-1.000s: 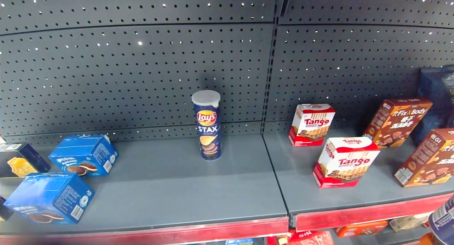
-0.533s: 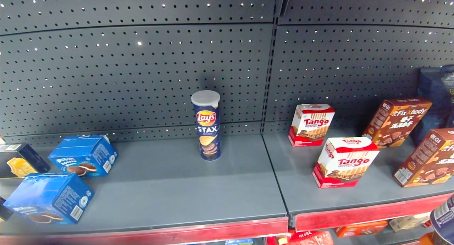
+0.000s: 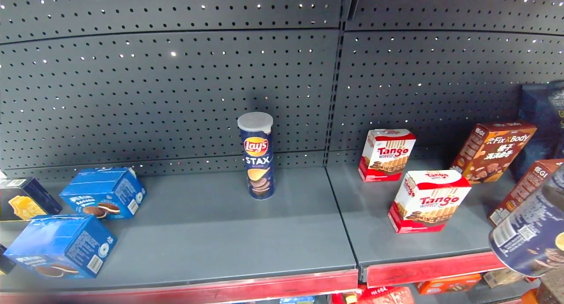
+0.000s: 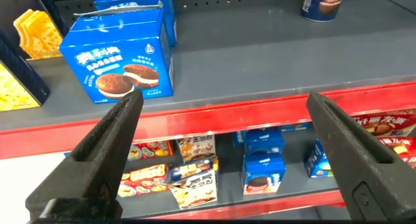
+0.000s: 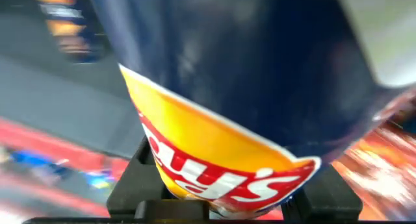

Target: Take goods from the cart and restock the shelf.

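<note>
Right tool is clamped on a dark blue chip can, held at the right front edge of the shelf and partly covering the nearer brown box. This can is tilted, its long axis rising toward the right in the head view. Left tool is spread wide before the shelf's red lip, near a blue cookie box. A second chip can stands upright at the shelf's back. A front wafer box and a rear wafer box stand between the two cans.

Soft, even light; straight lines bowing at the edges
Bright pinpoints are shining through the pegboard holes; the standing can is casting a faint shadow behind it; the shelf is glinting along its red front.
</note>
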`<state>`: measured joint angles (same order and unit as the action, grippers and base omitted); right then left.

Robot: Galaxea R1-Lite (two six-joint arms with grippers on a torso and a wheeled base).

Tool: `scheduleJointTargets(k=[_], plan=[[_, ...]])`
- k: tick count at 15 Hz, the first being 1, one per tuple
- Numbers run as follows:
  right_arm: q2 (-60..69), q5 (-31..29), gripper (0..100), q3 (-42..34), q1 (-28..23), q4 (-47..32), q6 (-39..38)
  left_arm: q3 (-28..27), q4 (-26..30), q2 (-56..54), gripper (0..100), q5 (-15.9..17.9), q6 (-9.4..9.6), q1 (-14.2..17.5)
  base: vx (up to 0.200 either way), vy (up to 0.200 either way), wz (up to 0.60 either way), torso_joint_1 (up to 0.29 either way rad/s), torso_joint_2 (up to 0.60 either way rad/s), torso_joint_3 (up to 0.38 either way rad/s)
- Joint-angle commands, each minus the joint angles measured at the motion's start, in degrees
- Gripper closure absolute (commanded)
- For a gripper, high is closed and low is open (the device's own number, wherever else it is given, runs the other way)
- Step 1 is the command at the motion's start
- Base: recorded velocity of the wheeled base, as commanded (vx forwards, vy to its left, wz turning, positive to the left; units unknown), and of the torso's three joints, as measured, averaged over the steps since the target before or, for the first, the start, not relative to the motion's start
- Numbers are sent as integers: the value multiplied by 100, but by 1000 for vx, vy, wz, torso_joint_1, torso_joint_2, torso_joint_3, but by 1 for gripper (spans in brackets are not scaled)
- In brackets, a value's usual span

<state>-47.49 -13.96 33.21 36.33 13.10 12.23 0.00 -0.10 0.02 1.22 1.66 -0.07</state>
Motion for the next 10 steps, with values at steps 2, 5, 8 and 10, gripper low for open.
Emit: scheduleJointTargets(k=[2, 5, 8, 10], plan=[[-955, -10, 100, 379, 850, 157, -150, 0, 1, -2, 0, -16, -25, 7, 0, 0, 0, 0, 0, 0], [-1719, 42, 100, 336, 964, 966, -458, 0, 1, -2, 0, -52, -148, -1, 0, 0, 0, 0, 0, 0], [-2036, 34, 100, 353, 1069, 1194, -502, 0, -8, -2, 0, -60, -139, 7, 0, 0, 0, 0, 0, 0], [-2308, 25, 100, 423, 1078, 1256, -651, 0, -8, -2, 0, -87, -148, 7, 0, 0, 0, 0, 0, 0]])
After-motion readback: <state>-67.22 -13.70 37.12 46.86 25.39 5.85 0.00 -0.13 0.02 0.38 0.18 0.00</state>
